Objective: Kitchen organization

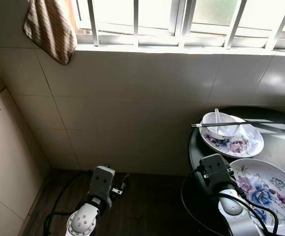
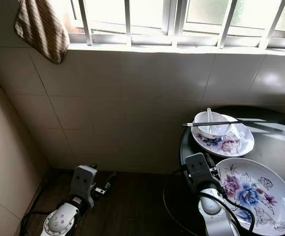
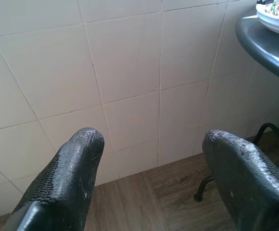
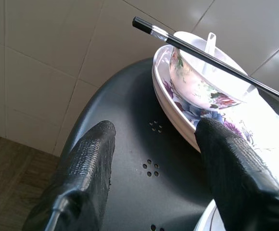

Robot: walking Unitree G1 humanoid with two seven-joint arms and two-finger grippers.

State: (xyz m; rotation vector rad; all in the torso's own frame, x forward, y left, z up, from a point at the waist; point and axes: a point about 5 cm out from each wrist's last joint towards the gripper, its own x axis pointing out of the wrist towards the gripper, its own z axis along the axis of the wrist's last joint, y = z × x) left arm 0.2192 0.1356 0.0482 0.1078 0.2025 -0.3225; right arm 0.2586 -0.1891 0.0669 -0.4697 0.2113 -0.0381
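Nearest the camera, the right gripper [image 4: 154, 163] hangs over the near edge of the round dark table [image 4: 130, 139], fingers spread wide with nothing between them. Beside its wrist lies a large flowered plate [image 1: 268, 194], flat on the tabletop. Just beyond, a second flowered plate [image 1: 241, 142] carries a small white bowl [image 1: 222, 123] with a spoon [image 1: 216, 116] standing in it and black chopsticks [image 1: 231, 123] laid loose across the rim. All this crockery is probably ceramic: stiff, smooth, breakable, and slippery at a glazed rim. The stacked plate is best taken by its rim, though the chopsticks would likely roll off if it tilts; they should come away first. The left gripper [image 3: 154, 159], likewise wide open and empty, points at the tiled wall [image 1: 132, 98] high over the wooden floor [image 1: 147, 206]. Farther off, a cupboard [image 1: 5, 147] stands at the left, and a striped cloth [image 1: 49, 27] hangs from the barred window [image 1: 182, 19].
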